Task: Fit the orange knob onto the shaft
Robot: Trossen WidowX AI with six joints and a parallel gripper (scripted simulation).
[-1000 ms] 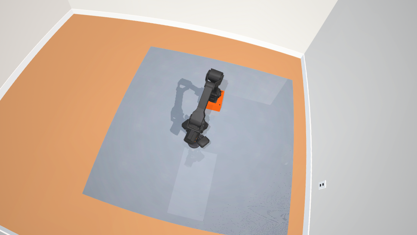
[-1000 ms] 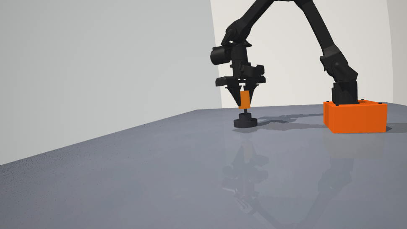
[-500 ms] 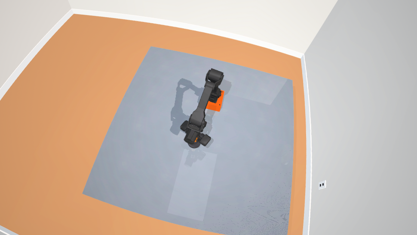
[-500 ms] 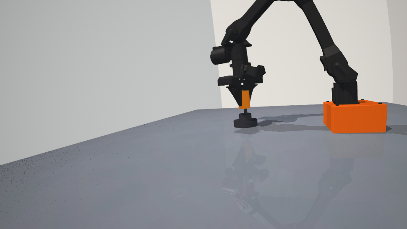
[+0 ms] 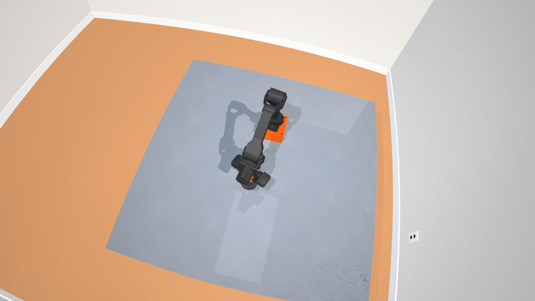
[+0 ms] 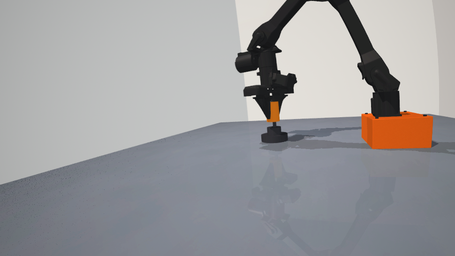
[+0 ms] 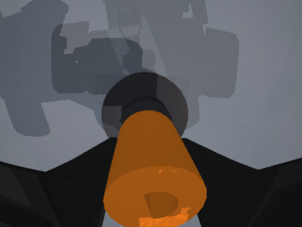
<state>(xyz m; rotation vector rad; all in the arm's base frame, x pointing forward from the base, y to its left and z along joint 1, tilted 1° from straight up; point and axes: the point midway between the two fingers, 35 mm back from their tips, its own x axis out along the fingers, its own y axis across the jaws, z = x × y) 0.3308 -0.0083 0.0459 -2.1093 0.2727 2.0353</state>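
Note:
The orange knob [image 6: 274, 111] [image 7: 150, 146] is upright between my fingers, a little tilted in the exterior view. In the top view only a bit of the knob [image 5: 251, 179] shows. My gripper [image 6: 274, 115] [image 7: 148, 144] is shut on it. The dark shaft [image 6: 274, 124] shows as a short length between the knob's bottom and the round pedestal [image 6: 274, 138] [image 7: 175, 100] [image 5: 248, 186]. The knob is directly over the shaft, with a gap above the pedestal. The D-shaped hole shows in the knob's top, its flat side to the left in the wrist view. The shaft's top is hidden.
The orange base block [image 5: 276, 135] [image 6: 401, 132] carries the arm, to the right of the pedestal in the exterior view. The pedestal stands on the grey-blue table surface [image 5: 179, 209] [image 6: 191, 190]. The arm arches over from base to pedestal, and its shadows fall on the surface.

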